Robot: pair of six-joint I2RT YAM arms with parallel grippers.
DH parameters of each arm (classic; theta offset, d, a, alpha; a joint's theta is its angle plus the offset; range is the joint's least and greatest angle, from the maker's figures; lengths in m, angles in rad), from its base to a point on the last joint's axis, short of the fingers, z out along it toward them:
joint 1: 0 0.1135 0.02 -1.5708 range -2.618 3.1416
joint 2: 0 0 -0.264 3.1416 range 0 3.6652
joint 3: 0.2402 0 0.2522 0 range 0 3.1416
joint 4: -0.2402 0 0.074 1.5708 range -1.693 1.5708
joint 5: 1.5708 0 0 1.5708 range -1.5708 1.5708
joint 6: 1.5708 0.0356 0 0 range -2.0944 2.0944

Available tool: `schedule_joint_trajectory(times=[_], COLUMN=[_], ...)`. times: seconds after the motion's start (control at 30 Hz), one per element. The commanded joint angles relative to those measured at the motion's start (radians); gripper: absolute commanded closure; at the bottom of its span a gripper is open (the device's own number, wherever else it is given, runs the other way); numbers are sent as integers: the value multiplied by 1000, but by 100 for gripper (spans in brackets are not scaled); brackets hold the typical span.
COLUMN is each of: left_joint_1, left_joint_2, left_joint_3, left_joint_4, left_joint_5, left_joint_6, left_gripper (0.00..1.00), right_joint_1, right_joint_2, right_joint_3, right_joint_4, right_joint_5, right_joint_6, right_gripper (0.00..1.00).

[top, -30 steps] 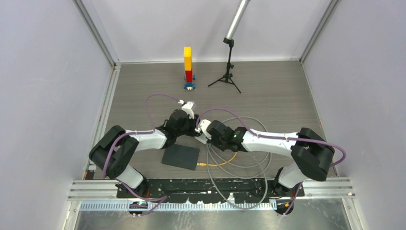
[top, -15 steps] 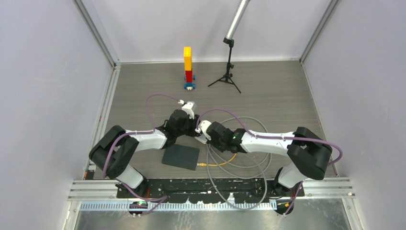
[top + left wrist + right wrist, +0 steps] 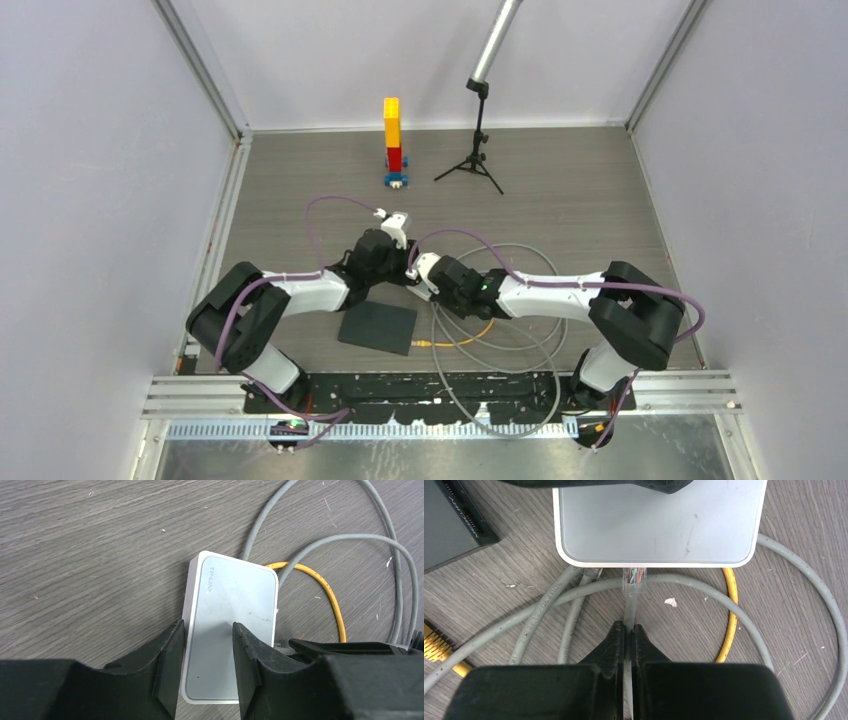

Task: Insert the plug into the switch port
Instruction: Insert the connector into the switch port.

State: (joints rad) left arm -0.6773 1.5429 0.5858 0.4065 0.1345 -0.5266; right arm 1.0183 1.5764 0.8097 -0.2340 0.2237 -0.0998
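the right gripper point(image 3: 628, 627) is pinched tight on the gray cable point(image 3: 629, 611) just behind the clear plug point(image 3: 634, 579). the plug's long axis runs straight ahead of the fingers, and its tip meets the near side of the white tp-link switch box point(image 3: 659, 525), where the switch port presumably sits, unseen. the left gripper point(image 3: 206, 625), jaws partly apart, rests over the box from the opposite side, probably steadying it.

White box point(image 3: 659, 520), grey cable point(image 3: 674, 578), yellow cable point(image 3: 734, 610).
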Motion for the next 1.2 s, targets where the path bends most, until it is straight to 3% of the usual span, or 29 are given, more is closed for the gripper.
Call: schedule_joint_trajectory(times=[0.0,0.5,1.17], left_joint_1=[-56,-93,-119], left_joint_2=[13,-4,10], left_joint_3=[25,34,25], left_joint_4=[-14,-46,-19], left_joint_5=[112,80,99], left_joint_6=[5,43,28], left_gripper=[59,59,63], right_joint_1=[7,8,6], right_joint_2=[-13,-26,-44], right_joint_3=[62,120,107], right_joint_4=[123,91,227], right_joint_5=[-13,-17,38], right_joint_6=[7,6,36], right_gripper=[99,99,100])
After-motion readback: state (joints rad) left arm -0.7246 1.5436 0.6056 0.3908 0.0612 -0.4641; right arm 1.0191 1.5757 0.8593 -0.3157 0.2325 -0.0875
